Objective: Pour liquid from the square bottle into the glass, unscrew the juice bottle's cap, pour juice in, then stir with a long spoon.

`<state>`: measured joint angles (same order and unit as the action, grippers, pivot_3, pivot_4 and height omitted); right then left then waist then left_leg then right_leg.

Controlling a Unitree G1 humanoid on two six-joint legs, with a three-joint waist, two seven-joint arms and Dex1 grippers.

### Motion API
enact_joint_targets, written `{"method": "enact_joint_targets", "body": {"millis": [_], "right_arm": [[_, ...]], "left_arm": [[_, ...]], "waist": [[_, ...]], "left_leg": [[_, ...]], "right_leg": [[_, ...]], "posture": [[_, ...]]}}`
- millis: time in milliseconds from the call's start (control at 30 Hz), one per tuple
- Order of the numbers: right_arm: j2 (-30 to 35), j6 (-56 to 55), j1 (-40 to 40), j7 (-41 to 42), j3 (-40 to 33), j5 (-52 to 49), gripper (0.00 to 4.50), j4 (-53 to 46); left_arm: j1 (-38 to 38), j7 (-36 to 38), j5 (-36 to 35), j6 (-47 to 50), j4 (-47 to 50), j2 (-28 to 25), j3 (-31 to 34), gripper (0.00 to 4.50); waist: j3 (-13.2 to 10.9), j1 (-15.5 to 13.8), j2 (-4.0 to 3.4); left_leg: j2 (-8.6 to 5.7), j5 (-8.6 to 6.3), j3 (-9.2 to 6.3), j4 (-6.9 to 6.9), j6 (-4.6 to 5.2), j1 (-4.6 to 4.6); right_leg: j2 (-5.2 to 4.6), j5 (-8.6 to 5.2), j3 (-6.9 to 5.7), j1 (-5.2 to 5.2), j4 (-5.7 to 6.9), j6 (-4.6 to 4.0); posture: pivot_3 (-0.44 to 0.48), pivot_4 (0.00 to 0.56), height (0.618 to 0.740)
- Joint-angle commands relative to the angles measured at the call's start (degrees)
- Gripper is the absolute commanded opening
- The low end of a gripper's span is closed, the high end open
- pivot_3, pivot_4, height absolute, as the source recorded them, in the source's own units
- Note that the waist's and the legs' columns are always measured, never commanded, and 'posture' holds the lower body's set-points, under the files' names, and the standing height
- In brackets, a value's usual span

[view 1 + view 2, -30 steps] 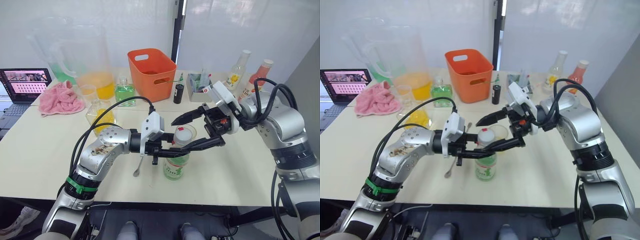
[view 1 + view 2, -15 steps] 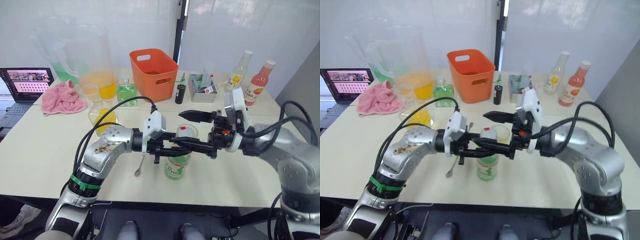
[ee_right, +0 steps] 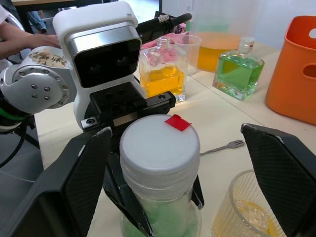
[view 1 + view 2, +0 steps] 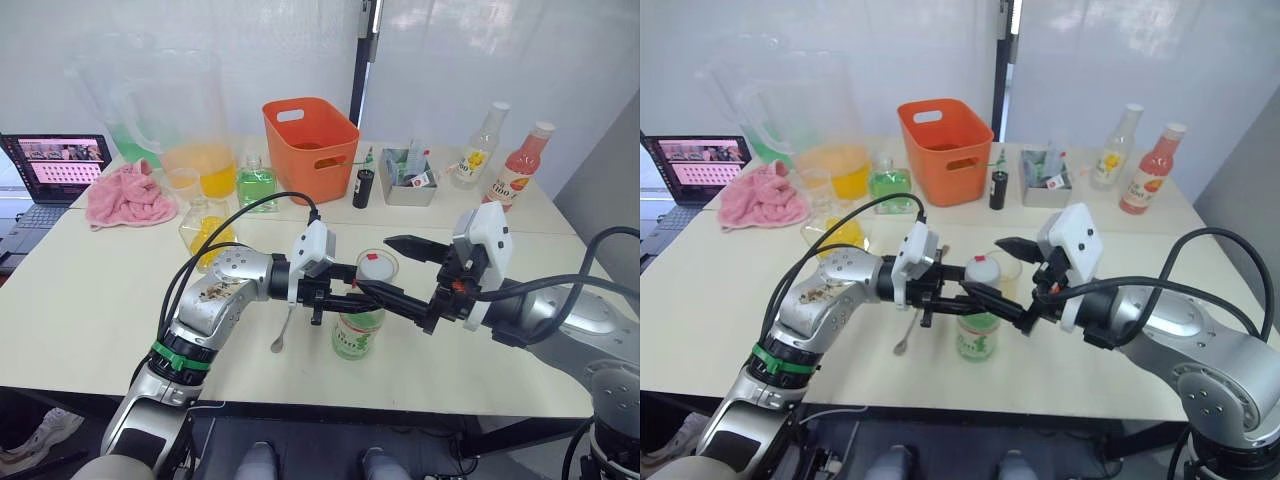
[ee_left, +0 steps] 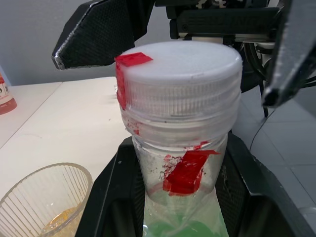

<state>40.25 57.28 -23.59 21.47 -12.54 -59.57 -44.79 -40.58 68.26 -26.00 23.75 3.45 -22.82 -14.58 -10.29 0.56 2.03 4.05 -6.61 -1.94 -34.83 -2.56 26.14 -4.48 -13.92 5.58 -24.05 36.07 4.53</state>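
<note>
Shifted slightly sideways since before, the right gripper now spreads wide around the white cap; left gripper clamps the slim green-labelled juice bottle.

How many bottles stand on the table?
5: juice bottle in the left gripper; two square bottles, yellow and green; two at far right, yellow-labelled and pink-red.

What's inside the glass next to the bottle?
A little yellow-orange liquid sits at the bottom of the glass, maybe with ice. The rest looks empty. The juice bottle hides part of its side.
</note>
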Motion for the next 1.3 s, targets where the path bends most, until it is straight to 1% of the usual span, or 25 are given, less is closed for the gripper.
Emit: {"method": "enact_joint_targets", "body": {"millis": [33, 67, 100, 167, 300, 367, 467, 667, 800, 900, 1033, 1067, 1133, 1233, 1300], "right_arm": [[0.6, -1.4, -0.1, -0.8, -0.9, -1.7, 2.98, -0.9], [0.7, -1.6, -0.1, -0.8, -0.8, -2.0, 2.63, -0.8], [0.9, -1.6, -0.1, -0.6, -0.6, -2.2, 2.17, -0.7], [1.5, -1.7, -0.2, -0.1, -0.3, -2.3, 1.70, -0.2], [3.3, -3.3, -0.7, 2.9, 0.9, -0.7, 1.68, 1.1], [5.1, -5.0, -1.3, 7.3, 2.5, 1.8, 1.68, 2.9], [7.6, -10.2, -3.4, 16.9, 6.3, 6.6, 1.68, 7.7], [9.1, -22.8, -13.1, 39.6, 16.0, 16.8, 1.68, 23.2], [8.5, -27.5, -21.4, 53.3, 21.0, 20.7, 1.68, 33.7], [6.9, -28.9, -27.0, 59.9, 23.4, 22.8, 1.68, 40.5], [4.4, -30.2, -32.5, 65.0, 25.0, 25.8, 1.68, 47.9], [4.2, -30.0, -33.6, 66.0, 25.2, 26.4, 2.70, 49.5], [4.0, -30.1, -34.7, 67.5, 25.1, 27.3, 3.34, 51.2], [4.4, -29.1, -34.8, 67.5, 23.3, 27.3, 4.39, 50.9], [4.7, -27.7, -33.9, 65.8, 21.2, 26.2, 4.46, 49.3]], "left_arm": [[-0.2, 0.3, 1.4, -0.1, -0.5, 0.4, -1.6, 1.49], [-0.1, 0.1, 1.5, 0.0, -0.4, 0.4, -1.5, 1.49], [0.0, 0.0, 1.5, 0.1, -0.2, 0.3, -1.4, 1.49], [0.3, -0.2, 1.6, 0.2, 0.0, 0.2, -1.3, 1.49], [0.8, -0.5, 1.7, 0.3, 0.6, -0.3, -1.0, 1.49], [1.1, -0.7, 2.0, 0.1, 0.8, -0.7, -0.9, 1.49], [1.5, -1.2, 2.1, 0.2, 1.2, -1.2, -0.5, 1.49], [2.3, -2.9, 1.9, 1.1, 3.0, -2.0, 0.3, 1.49], [3.1, -3.6, 1.5, 2.1, 4.7, -2.9, 0.7, 1.49], [3.4, -4.0, 1.4, 2.6, 5.6, -3.2, 0.7, 1.49], [3.5, -4.6, 1.1, 3.3, 6.4, -3.5, 0.7, 1.49], [3.5, -4.7, 1.0, 3.5, 6.5, -3.5, 0.8, 1.49], [3.4, -4.9, 0.8, 3.9, 6.5, -3.6, 0.8, 1.49], [3.4, -5.0, 0.8, 4.0, 6.4, -3.7, 0.6, 1.49], [3.4, -4.9, 0.8, 4.0, 6.3, -3.7, 0.4, 1.49]], "waist": [[0.0, 0.0, 0.00], [0.0, 0.0, 0.00], [0.0, 0.0, 0.00], [0.0, 0.0, 0.00], [0.0, 0.0, 0.00], [0.0, 0.1, 0.00], [0.0, 0.1, 0.00], [0.0, 0.5, 0.00], [0.0, 0.5, -0.01], [0.0, 0.5, -0.01], [0.0, 0.6, -0.01], [0.0, 0.6, -0.01], [0.0, 0.6, -0.01], [0.0, 0.5, -0.01], [0.0, 0.5, -0.01]], "left_leg": [[0.00, 0.00, 0.00, 0.00, 0.00, 0.00], [0.00, 0.00, 0.00, 0.00, 0.00, 0.00], [0.00, 0.00, 0.00, 0.00, 0.00, 0.00], [0.00, 0.00, 0.00, 0.00, 0.00, 0.00], [0.00, 0.00, 0.00, 0.00, 0.00, 0.00], [0.00, 0.00, 0.00, -0.01, 0.00, 0.00], [0.00, 0.00, 0.00, -0.02, 0.00, -0.02], [0.00, 0.00, 0.01, -0.05, 0.00, -0.06], [0.00, 0.00, 0.01, -0.06, 0.00, -0.06], [0.00, 0.00, 0.01, -0.06, 0.00, -0.06], [0.00, 0.00, 0.01, -0.04, 0.00, -0.06], [0.00, 0.00, 0.01, -0.05, 0.00, -0.06], [0.01, 0.00, 0.01, -0.04, -0.01, -0.06], [0.00, 0.00, 0.01, -0.02, -0.01, -0.05], [0.00, 0.00, 0.01, -0.01, -0.01, -0.04]], "right_leg": [[0.00, 0.00, 0.00, 0.00, 0.00, 0.00], [0.00, 0.00, 0.00, 0.00, 0.00, 0.00], [0.00, 0.00, 0.00, 0.00, 0.00, 0.00], [0.00, 0.00, 0.00, 0.01, 0.00, 0.00], [0.00, 0.00, 0.00, 0.01, -0.01, 0.00], [0.00, 0.00, 0.00, 0.01, -0.01, 0.00], [0.00, 0.00, 0.00, 0.02, -0.01, 0.00], [0.01, 0.03, 0.00, 0.03, 0.01, 0.01], [0.02, 0.05, 0.01, 0.01, 0.02, 0.03], [0.03, 0.05, 0.00, -0.01, 0.06, 0.03], [0.03, 0.05, 0.00, -0.03, 0.10, 0.05], [0.03, 0.09, 0.00, -0.05, 0.11, 0.10], [0.03, 0.09, 0.00, -0.07, 0.15, 0.11], [0.03, 0.09, -0.01, -0.06, 0.14, 0.13], [0.03, 0.18, -0.01, -0.09, 0.14, 0.27]], "posture": [[0.000, 0.150, 0.725], [0.000, 0.150, 0.725], [0.000, 0.150, 0.725], [0.000, 0.150, 0.725], [0.000, 0.150, 0.725], [0.000, 0.150, 0.725], [0.000, 0.150, 0.725], [0.000, 0.150, 0.725], [0.000, 0.150, 0.725], [0.000, 0.150, 0.725], [0.000, 0.150, 0.725], [0.000, 0.150, 0.725], [0.000, 0.150, 0.725], [0.000, 0.150, 0.725], [0.000, 0.150, 0.725]]}}
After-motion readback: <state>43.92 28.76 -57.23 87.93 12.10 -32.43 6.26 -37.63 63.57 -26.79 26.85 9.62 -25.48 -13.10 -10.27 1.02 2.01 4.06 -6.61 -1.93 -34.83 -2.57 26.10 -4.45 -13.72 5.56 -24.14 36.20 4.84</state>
